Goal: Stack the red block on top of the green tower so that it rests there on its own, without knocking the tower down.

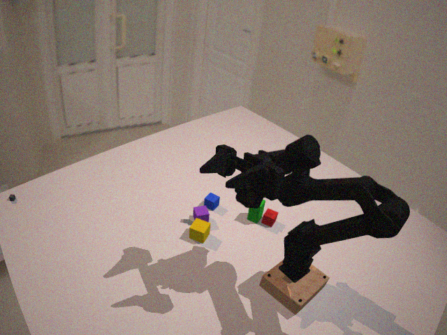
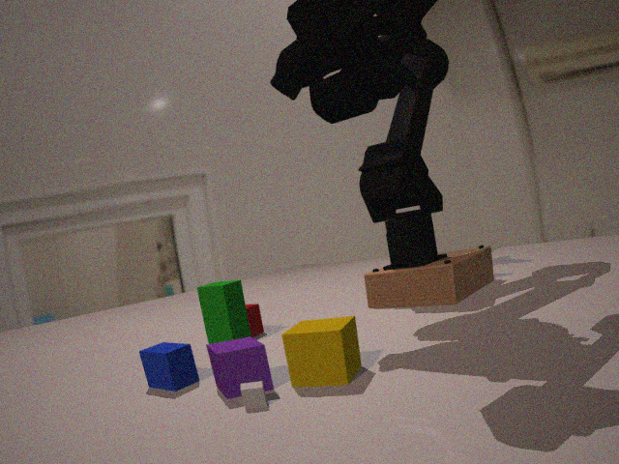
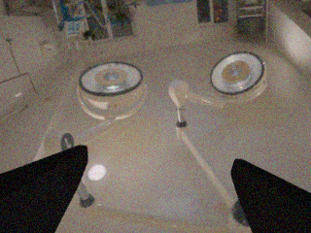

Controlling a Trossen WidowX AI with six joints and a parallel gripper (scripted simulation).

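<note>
The green tower (image 1: 255,213) (image 2: 227,311) stands upright on the table, its top partly covered by the arm in the top view. The red block (image 1: 269,218) (image 2: 254,320) sits on the table close beside the tower, on the side toward the arm's base; it is partly hidden behind the tower in the exterior view. Whether the two touch is not clear. My gripper (image 1: 214,177) (image 3: 161,161) is open and empty, high above the table, its fingers spread wide and pointing away from the base. The wrist view shows neither the tower nor the red block.
A blue block (image 1: 211,201) (image 2: 169,366), a purple block (image 1: 200,213) (image 2: 240,366) and a yellow block (image 1: 199,230) (image 2: 322,357) stand near the tower. A small grey block (image 2: 254,397) is beside the purple one. A tiny dark block (image 1: 12,197) lies near the far left table edge.
</note>
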